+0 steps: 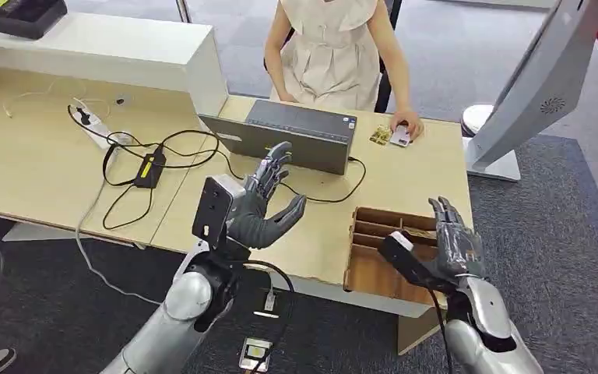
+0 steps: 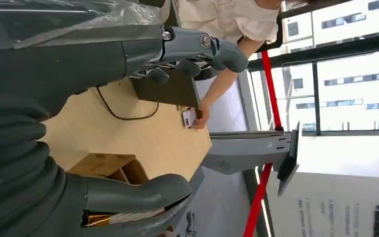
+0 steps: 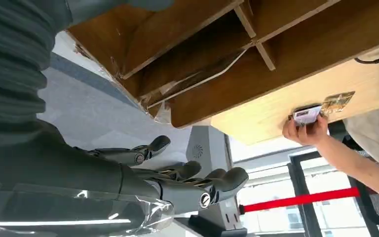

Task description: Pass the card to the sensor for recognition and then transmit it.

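Our left hand (image 1: 261, 204) is raised, palm turned inward, fingers spread and holding nothing. Our right hand (image 1: 453, 243) hangs lower, fingers extended forward and apart, also holding nothing.

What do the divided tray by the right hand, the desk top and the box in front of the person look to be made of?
The divided tray looks like thin plywood or fibreboard: brown, matt, with raw-looking edges on the partitions. The desk top appears to be light wood-grain laminate, smooth with a faint sheen. The box seems to be dark grey plastic or painted metal, matt and uniform; the pictures cannot settle which.
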Tool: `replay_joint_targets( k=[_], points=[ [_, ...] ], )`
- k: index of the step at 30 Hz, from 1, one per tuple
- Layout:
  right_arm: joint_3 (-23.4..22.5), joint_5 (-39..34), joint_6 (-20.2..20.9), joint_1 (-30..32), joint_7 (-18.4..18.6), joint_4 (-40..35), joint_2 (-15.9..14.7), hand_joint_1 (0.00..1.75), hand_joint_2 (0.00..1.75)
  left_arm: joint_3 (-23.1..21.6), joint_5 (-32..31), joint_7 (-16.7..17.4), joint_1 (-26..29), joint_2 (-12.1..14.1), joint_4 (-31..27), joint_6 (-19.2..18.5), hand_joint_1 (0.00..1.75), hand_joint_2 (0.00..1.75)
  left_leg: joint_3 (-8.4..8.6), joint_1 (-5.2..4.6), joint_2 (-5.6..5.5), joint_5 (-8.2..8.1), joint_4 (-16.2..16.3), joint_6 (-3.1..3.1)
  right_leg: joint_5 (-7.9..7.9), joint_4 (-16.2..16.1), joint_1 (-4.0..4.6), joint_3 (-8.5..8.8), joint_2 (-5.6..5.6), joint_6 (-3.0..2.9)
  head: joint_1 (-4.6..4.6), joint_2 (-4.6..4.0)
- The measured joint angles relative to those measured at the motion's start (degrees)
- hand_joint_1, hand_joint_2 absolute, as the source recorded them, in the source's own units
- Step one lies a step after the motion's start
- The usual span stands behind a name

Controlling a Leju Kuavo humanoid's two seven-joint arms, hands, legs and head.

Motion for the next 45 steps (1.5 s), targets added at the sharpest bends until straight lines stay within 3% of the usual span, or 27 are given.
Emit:
replay_joint_targets(
  k=[1, 19, 21, 29, 32, 33, 34, 36, 45],
  points=[
    [0.00, 0.00, 0.13, 0.01, 0.00, 0.00, 0.00, 1.75, 1.75, 0.00, -0.04, 0.00, 0.04, 0.00, 0.00, 0.00, 0.00, 1.75, 0.00, 0.00, 0.00, 0.00, 0.00, 0.00, 0.00, 0.00, 0.00, 0.00, 0.00, 0.00, -0.02, 0.00],
    [0.00, -0.64, 2.19, 0.27, 0.72, -0.07, 0.26, 1.75, 1.75, 0.00, -0.24, 0.99, 0.23, 0.02, -0.02, -0.09, 0.00, 1.75, 0.01, 0.00, 0.00, 0.00, 0.00, 0.00, 0.00, 0.00, 0.00, 0.01, 0.00, 0.00, -0.02, 0.00],
    [0.00, -0.64, 1.99, 0.29, 0.85, -0.07, 0.26, 1.62, 1.75, 0.00, -0.26, 1.09, 0.26, 0.02, -0.02, -0.09, 0.00, 1.75, 0.01, 0.00, 0.00, 0.00, 0.00, 0.00, 0.00, 0.00, 0.00, 0.01, 0.00, 0.00, -0.02, 0.00],
    [0.00, -0.64, 1.84, 0.29, 0.85, -0.07, 0.26, 1.68, 1.75, 0.00, -0.26, 1.09, 0.26, 0.02, -0.02, -0.07, 0.00, 1.75, 0.01, 0.00, 0.00, 0.00, 0.00, 0.00, 0.00, 0.00, 0.00, 0.01, 0.00, 0.00, -0.02, 0.00],
    [-0.02, -0.29, 0.24, 0.62, 0.57, 0.00, 0.48, 1.75, 1.75, 0.00, -0.39, 0.88, 0.32, 0.11, -0.02, 0.11, 0.00, 1.75, 0.00, 0.00, 0.00, 0.00, 0.00, 0.00, 0.00, 0.00, 0.00, 0.00, 0.00, 0.00, 0.00, 0.00],
    [-0.31, -0.13, -1.89, 0.75, 0.04, -0.02, 0.76, 1.75, 1.75, 0.00, -0.46, 0.77, 0.32, 0.13, -0.02, 0.50, 0.00, 1.75, 0.00, 0.00, 0.00, 0.00, 0.00, 0.00, 0.00, 0.00, 0.00, 0.00, 0.00, 0.00, 0.00, 0.00],
    [-1.33, -0.48, -8.39, 0.35, -1.31, -1.40, 1.01, 1.75, 1.75, 0.00, -0.48, 0.72, 0.25, 0.13, 0.00, 0.26, 0.00, 1.75, 0.00, 0.00, 0.00, 0.00, 0.00, 0.00, 0.00, 0.00, 0.00, -0.01, 0.00, 0.00, 0.00, 0.00],
    [-2.03, -0.61, -10.41, -0.20, -2.01, -2.67, 1.03, 1.75, 1.75, -0.02, -0.48, 0.50, 0.09, 0.13, 0.26, 0.04, 0.00, 1.75, 0.01, 0.00, 0.01, 0.00, 0.00, 0.00, 0.00, 0.00, 0.00, 0.00, 0.00, 0.00, -0.02, 0.00],
    [-5.51, -1.75, -10.30, -4.41, -2.60, -8.30, 0.55, 1.75, 1.75, -0.41, 0.00, -0.63, -0.48, -0.04, 1.31, -0.20, 0.00, 1.75, 0.05, -0.01, 0.01, 0.01, 0.02, 0.00, 0.02, 0.00, 0.00, 0.01, 0.01, 0.00, 0.00, 0.00]
  ],
)
